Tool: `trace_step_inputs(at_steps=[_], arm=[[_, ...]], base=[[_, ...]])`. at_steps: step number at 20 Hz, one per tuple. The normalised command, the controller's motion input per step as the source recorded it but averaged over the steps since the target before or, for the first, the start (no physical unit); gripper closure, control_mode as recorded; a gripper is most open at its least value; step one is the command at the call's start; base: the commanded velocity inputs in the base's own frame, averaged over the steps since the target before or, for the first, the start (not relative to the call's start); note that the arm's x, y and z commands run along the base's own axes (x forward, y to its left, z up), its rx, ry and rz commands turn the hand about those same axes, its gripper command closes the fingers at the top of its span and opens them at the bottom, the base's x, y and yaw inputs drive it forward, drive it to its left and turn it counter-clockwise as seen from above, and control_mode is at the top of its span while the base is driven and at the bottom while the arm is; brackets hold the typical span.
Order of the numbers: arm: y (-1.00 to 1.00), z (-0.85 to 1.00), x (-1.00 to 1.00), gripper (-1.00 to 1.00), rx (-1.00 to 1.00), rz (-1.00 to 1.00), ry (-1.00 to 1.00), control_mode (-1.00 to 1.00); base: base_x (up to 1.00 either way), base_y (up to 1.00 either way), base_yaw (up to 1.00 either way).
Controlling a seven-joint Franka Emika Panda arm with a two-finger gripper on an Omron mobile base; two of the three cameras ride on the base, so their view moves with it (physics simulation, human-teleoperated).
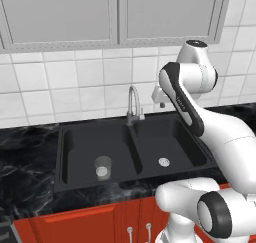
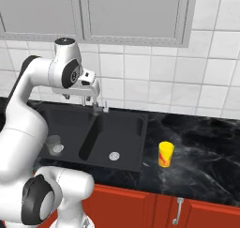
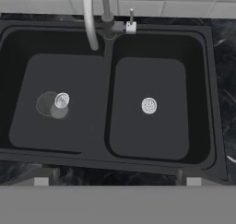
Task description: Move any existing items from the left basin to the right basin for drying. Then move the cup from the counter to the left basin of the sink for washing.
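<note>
I hold the pincer [image 2: 89, 99] released, jaws wide, high above the sink's [image 1: 75, 184] divider near the tap [image 1: 133, 103]. The clear tumbler [image 1: 103, 168] stands upright in the left basin [image 1: 80, 147], beside its drain. I should move left, descend straight over the glass, straddle its rim, then close gently.

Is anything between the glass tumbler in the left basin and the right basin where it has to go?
Only the sink's central divider separates them. The glass tumbler stands upright in the left basin, beside its drain. The right basin holds nothing but its drain. The tap hangs over the divider's back end.
</note>
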Motion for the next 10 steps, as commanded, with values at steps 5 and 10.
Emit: trace_step_inputs(at_steps=[5,10], arm=[[0.0,0.0,0.0,-1.0,0.0,0.0,0.0,1.0],[0.0,0.0,-0.12,-1.0,0.0,0.0,-0.03,-1.0]], base=[[0.0,0.0,0.0],[-0.06,0.0,0.0]])
